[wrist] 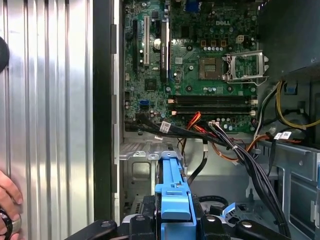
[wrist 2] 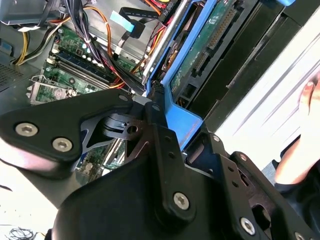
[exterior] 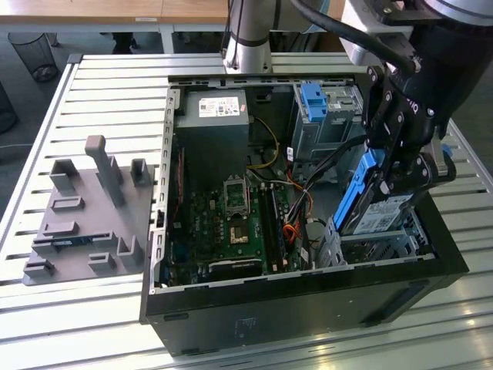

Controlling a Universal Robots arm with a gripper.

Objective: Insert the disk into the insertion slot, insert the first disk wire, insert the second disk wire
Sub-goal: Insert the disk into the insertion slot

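- Exterior view: an open black desktop computer case point(exterior: 308, 297) lies on its side on a slatted aluminium worktop point(exterior: 100, 92).
- The black robot pincer point(exterior: 394, 173) is clamped on the disk point(exterior: 383, 213), a flat silver hard drive with a white-and-blue label, framed by a bright blue carrier point(exterior: 360, 189).
- The disk hangs steeply tilted. Its lower end is at the mouth of the insertion slot point(exterior: 381, 245), a low silver perforated sheet-metal cage in the corner of the case at the exterior view's right.
- Progress, as a judgement: the first step is under way but not finished, because the disk does not lie flat in the insertion slot. Both wire steps remain.
- A white printed sticker sits on the grey power supply box point(exterior: 212, 108). No wording on it or on the disk's label can be made out.
- Second wrist view: the black pincer fingers point(wrist 2: 162, 145) press against the blue carrier, and the disk's green circuit board point(wrist 2: 210, 40) shows above them. A person's hand point(wrist 2: 302, 145) is beside the case.
- First wrist view: the blue carrier is seen end-on, with the green motherboard point(wrist: 200, 65) beyond it.
- Loose black cables point(wrist: 245, 160) and orange cables point(wrist: 192, 120) cross the case. None appears joined to the disk.
- Small white tags point(wrist: 281, 135) hang on the cables, and their print cannot be read.
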